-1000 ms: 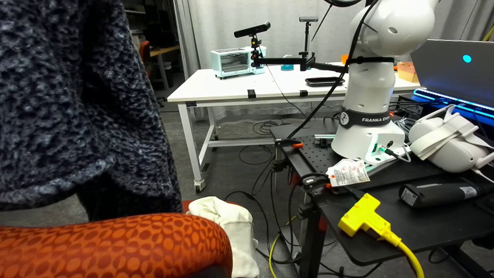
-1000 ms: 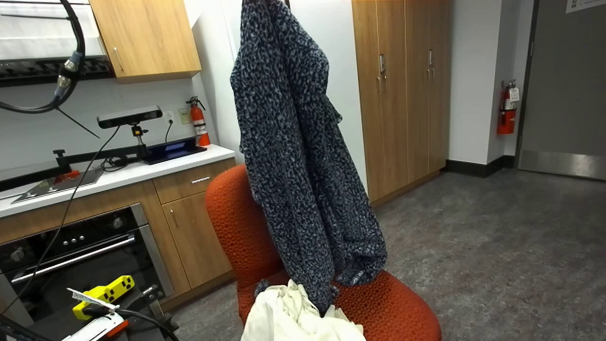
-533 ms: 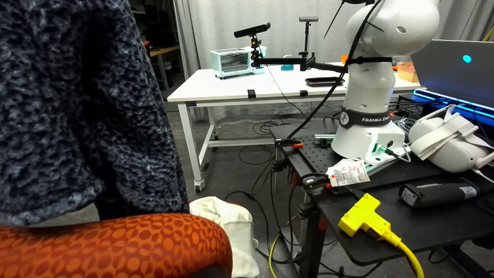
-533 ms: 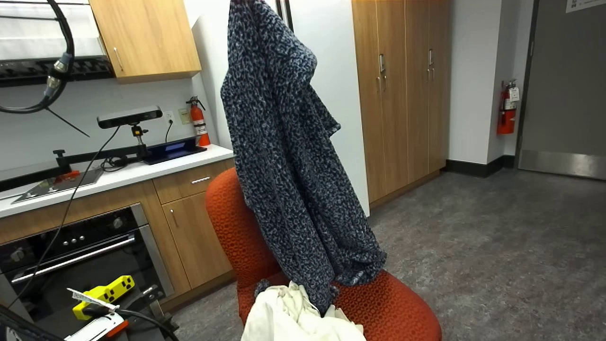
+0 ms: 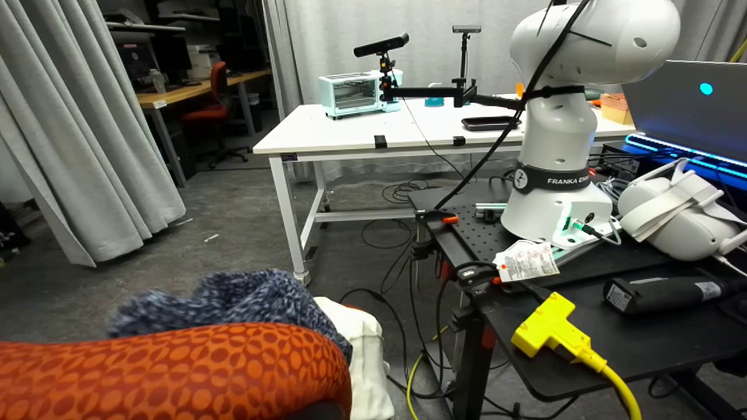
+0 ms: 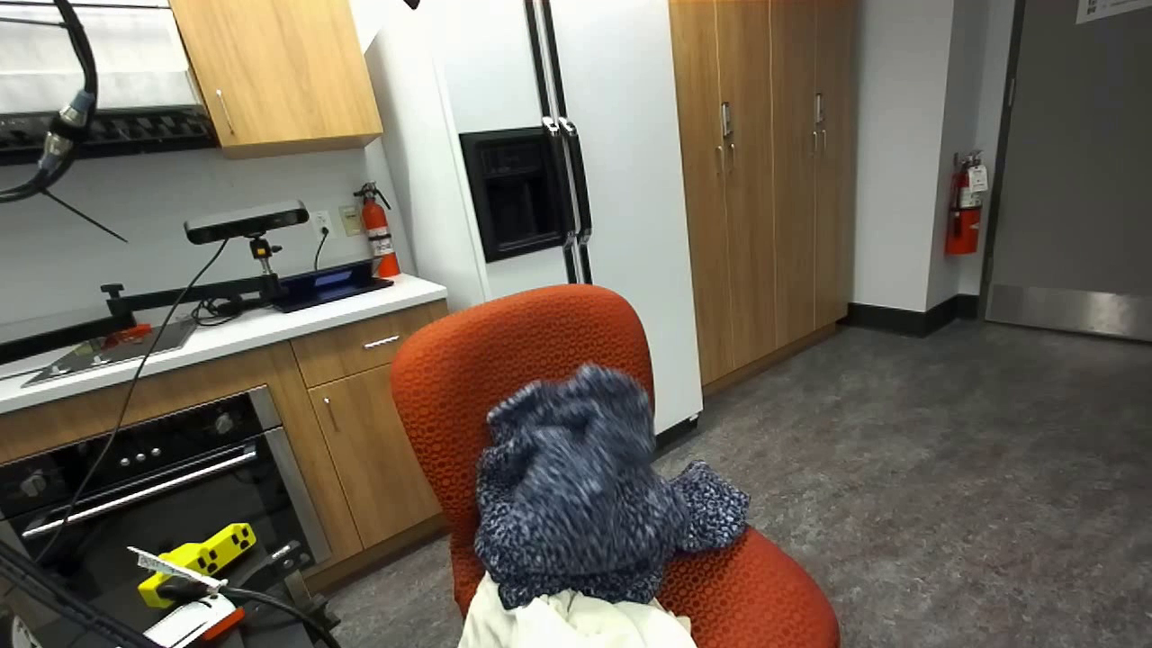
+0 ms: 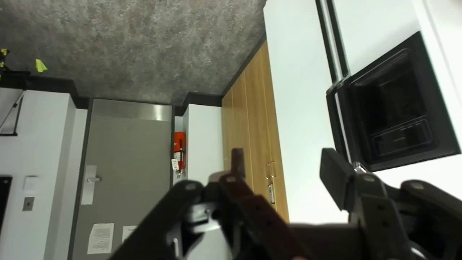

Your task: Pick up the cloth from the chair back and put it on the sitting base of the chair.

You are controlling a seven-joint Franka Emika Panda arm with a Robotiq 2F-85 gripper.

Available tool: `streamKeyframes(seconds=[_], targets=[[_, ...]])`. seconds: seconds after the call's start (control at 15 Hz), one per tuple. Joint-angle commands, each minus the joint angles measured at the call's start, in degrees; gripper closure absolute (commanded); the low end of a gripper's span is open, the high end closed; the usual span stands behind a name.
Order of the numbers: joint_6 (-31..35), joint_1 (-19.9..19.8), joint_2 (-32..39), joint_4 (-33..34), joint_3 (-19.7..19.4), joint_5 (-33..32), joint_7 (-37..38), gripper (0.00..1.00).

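Sharing seat [image 6: 754, 592] | cream cloth [image 6: 576, 625], overlapped by dark cloth [image 6: 580, 499] | chair back [image 6: 513, 337] behind

Grey floor [image 6: 900, 450] beneath orange chair [image 6: 526, 333] and black cables [image 5: 404, 188]

A dark cloth [image 5: 251, 298], blurred, is partly hidden behind the chair back [image 5: 175, 373] (itself cropped left and below) in an exterior view, where the top edge trims the arm [image 5: 563, 128]. In the wrist view, the out-of-focus gripper [image 7: 284, 169] is cut by the bottom edge, and a paper [image 7: 101, 239] is illegible.
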Motion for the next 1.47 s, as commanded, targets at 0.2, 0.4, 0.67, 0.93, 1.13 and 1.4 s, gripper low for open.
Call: streamKeyframes(seconds=[0.2,0.4,0.67,0.93,1.13,1.4], targets=[[-6.2,10.0,-0.9,1.7,-7.9,9.0,-12.9,0.0],[-8.3,11.4,-1.0,2.3,-9.4,10.6,-17.1,0.0],[-6.4,9.6,-0.2,1.8,-7.9,9.2,-15.2,0.0],[-6.4,9.7,-0.2,1.8,-7.9,9.2,-15.3,0.0],[-6.4,9.7,-0.2,1.8,-7.9,9.2,-15.3,0.0],[-6.4,9.7,-0.3,1.8,-7.9,9.2,-15.3,0.0]])
